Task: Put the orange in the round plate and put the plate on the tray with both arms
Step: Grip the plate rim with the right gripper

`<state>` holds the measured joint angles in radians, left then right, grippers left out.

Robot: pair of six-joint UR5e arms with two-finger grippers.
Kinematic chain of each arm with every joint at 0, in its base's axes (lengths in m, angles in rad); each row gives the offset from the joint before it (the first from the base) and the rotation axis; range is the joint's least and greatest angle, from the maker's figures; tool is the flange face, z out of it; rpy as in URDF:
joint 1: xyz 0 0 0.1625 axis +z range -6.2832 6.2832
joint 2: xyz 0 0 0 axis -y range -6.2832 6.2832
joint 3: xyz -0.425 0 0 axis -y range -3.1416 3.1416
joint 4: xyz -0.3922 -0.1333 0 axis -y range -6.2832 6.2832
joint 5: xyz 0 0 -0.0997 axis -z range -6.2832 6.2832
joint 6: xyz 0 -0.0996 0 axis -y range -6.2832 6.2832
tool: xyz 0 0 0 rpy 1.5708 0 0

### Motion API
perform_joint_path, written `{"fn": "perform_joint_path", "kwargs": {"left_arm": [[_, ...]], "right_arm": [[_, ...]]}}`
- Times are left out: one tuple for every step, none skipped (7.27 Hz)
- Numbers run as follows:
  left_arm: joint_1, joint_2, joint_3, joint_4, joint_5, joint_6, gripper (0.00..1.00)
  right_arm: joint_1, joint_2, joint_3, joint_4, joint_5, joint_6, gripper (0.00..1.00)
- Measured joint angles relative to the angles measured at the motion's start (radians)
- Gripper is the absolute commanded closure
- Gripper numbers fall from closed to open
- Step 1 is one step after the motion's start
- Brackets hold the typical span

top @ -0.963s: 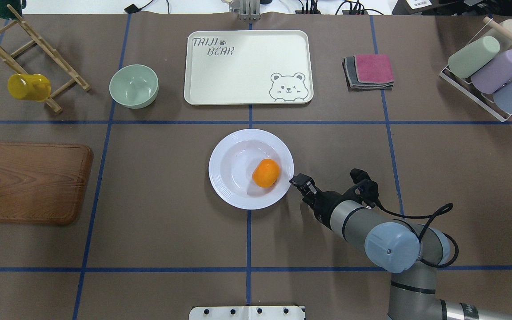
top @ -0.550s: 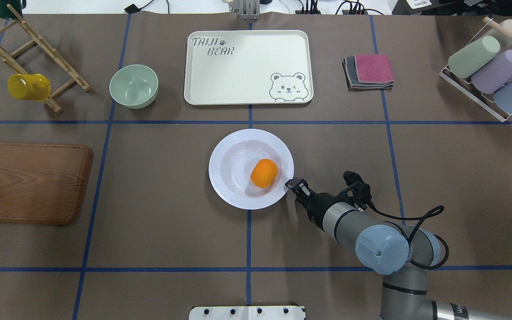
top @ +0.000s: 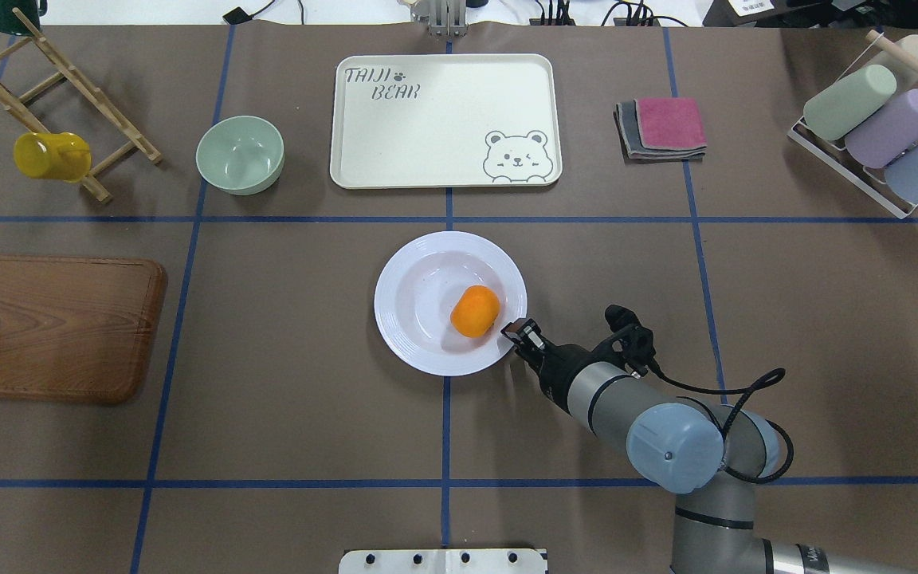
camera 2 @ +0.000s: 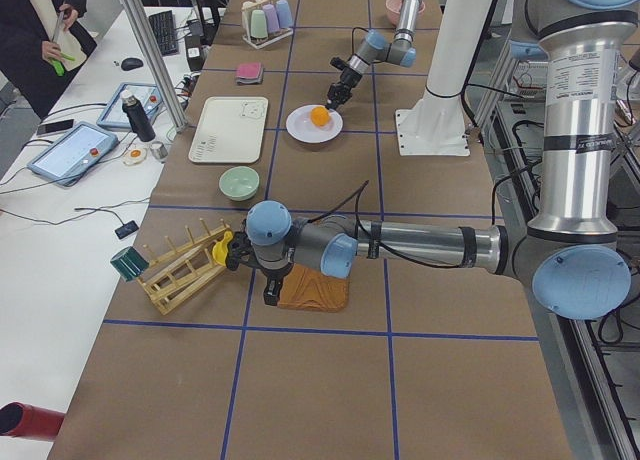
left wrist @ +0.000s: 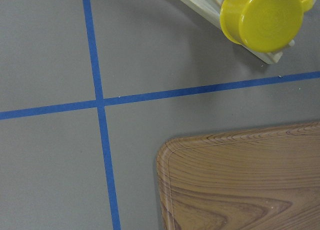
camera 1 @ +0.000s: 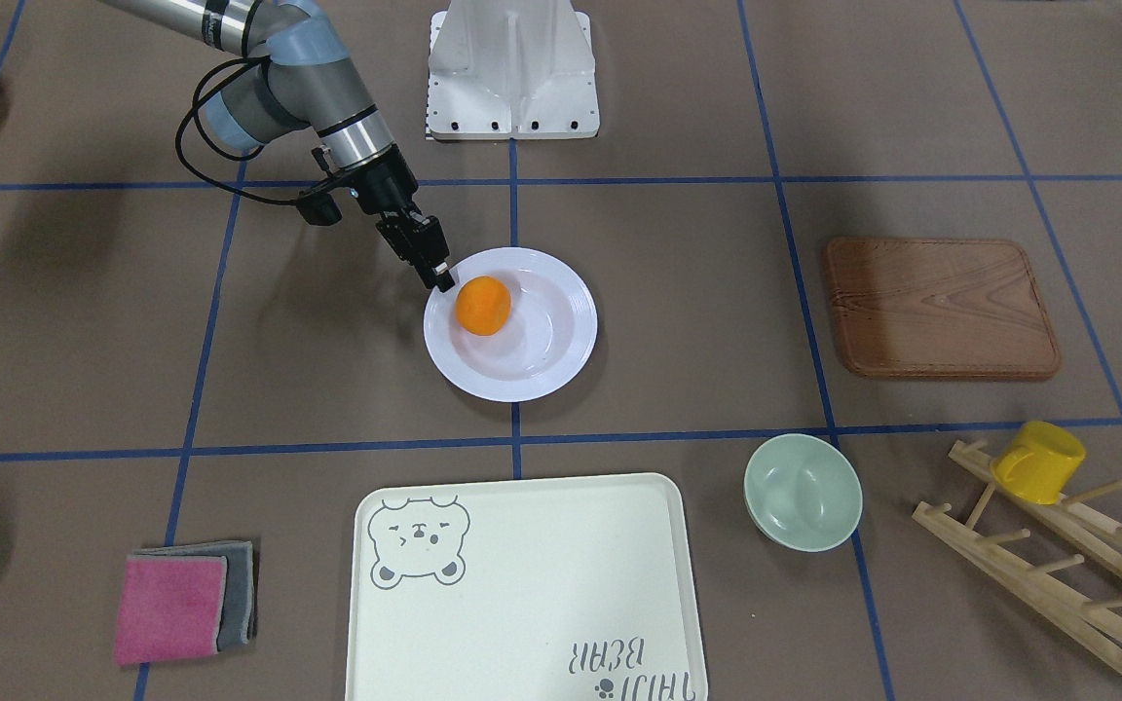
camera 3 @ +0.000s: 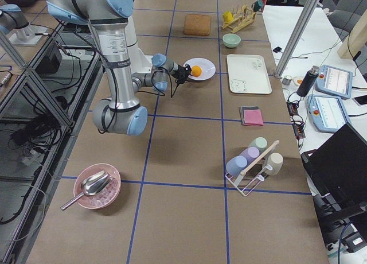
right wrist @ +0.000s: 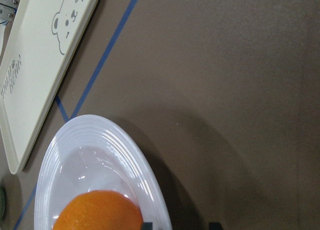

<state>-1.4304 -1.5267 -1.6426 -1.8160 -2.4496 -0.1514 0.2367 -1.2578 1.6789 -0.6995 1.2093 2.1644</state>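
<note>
The orange lies in the white round plate at the table's middle, toward the plate's right side. My right gripper is at the plate's near-right rim, low over the table. In the right wrist view its fingertips stand apart, so it is open, one tip over the rim and the other outside, with the orange just beyond. The cream bear tray lies bare behind the plate. My left gripper hovers over the wooden board's end, and it is open.
A pale green bowl stands left of the tray and folded cloths lie to its right. The wooden board is at the left. A yellow cup hangs on a wooden rack. A rack of pastel cups is far right.
My right gripper has slid left and a little nearer, from just off the plate to its near-right rim. The plate has stayed put and the orange has barely shifted.
</note>
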Motion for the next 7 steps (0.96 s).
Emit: {"fn": "perform_joint_path", "kwargs": {"left_arm": [[0.000, 0.000, -0.001, 0.000, 0.002, 0.001, 0.01], [0.000, 0.000, -0.001, 0.000, 0.002, 0.001, 0.01], [0.000, 0.000, -0.001, 0.000, 0.003, 0.001, 0.01], [0.000, 0.000, -0.001, 0.000, 0.003, 0.001, 0.01], [-0.001, 0.000, -0.001, 0.000, 0.004, 0.001, 0.01], [-0.001, 0.001, 0.000, 0.000, 0.004, 0.001, 0.01], [-0.001, 0.001, 0.000, 0.000, 0.005, 0.001, 0.01]], "right_arm": [[-0.002, 0.002, -0.001, 0.000, -0.002, 0.000, 0.59], [-0.004, 0.002, -0.003, 0.000, -0.006, 0.000, 0.68], [-0.007, 0.004, -0.007, 0.000, -0.010, -0.001, 0.79], [-0.007, 0.008, -0.013, 0.000, -0.012, -0.002, 0.79], [-0.008, 0.015, -0.021, 0.000, -0.013, -0.004, 0.95], [-0.007, 0.022, -0.032, 0.000, -0.013, -0.006, 1.00], [-0.003, 0.028, -0.035, 0.002, -0.013, -0.008, 1.00]]}}
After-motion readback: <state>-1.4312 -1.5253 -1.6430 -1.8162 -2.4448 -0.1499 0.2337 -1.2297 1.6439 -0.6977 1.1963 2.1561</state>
